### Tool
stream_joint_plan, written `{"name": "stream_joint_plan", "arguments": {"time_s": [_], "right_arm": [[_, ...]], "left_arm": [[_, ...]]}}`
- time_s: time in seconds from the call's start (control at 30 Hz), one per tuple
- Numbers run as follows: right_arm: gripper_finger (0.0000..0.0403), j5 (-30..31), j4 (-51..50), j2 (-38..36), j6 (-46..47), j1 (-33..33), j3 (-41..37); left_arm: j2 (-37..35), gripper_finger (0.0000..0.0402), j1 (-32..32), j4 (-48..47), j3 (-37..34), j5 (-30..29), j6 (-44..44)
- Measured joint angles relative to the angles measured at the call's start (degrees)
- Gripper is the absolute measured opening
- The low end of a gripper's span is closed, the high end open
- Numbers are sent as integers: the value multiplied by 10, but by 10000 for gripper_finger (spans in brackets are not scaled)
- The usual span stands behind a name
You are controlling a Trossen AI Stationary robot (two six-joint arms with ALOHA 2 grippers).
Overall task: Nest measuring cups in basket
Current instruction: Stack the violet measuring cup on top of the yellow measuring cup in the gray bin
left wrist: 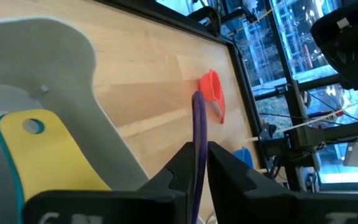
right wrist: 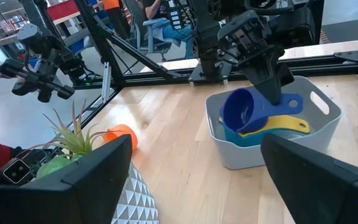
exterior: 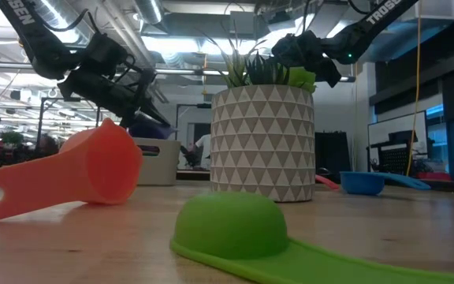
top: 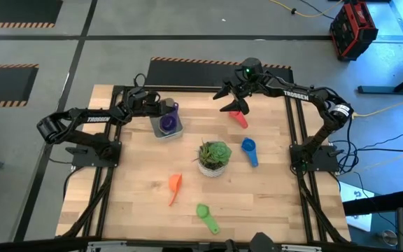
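We start with the basket (top: 157, 130), which stands on the table (top: 271, 203) towards its far left, under the left pincer (top: 164, 110). The basket looks light, so if the arm pulls away at a slant it could drag or tip it and spill what is already stacked inside.

Next is the plant pot (top: 213, 168) in the middle of the table. It stands between the basket and the loose cups in front, and we judge that a low sweep across it could knock it over.

The purple cup (right wrist: 241, 111) sits tilted in the basket on top of the yellow cup (right wrist: 278, 126). The left pincer is almost closed on its thin handle and has hold of it. The cup does not look seated yet. If the pincer lets go now, it may rest crooked, hook its handle on the rim, or block the cups that have to follow.

The right pincer (top: 238, 105) hangs wide open and empty high above the red cup (top: 239, 119), at the far edge and well apart from the basket. If the pincer comes down off-centre, it could push that small cup away or flip it.
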Motion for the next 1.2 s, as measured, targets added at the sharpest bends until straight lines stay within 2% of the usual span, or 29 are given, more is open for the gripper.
{"name": "stream_joint_plan", "arguments": {"time_s": [0.5, 0.77, 0.97, 1.2], "right_arm": [[361, 0, 0, 0, 0, 0, 0], [361, 0, 0, 0, 0, 0, 0], [361, 0, 0, 0, 0, 0, 0], [361, 0, 0, 0, 0, 0, 0]], "left_arm": [[0, 104, 0, -2, 0, 0, 9], [0, 104, 0, 8, 0, -26, 34], [0, 103, -11, 76, 1, -27, 83], [0, 103, -58, 65, 61, -27, 185]]}}
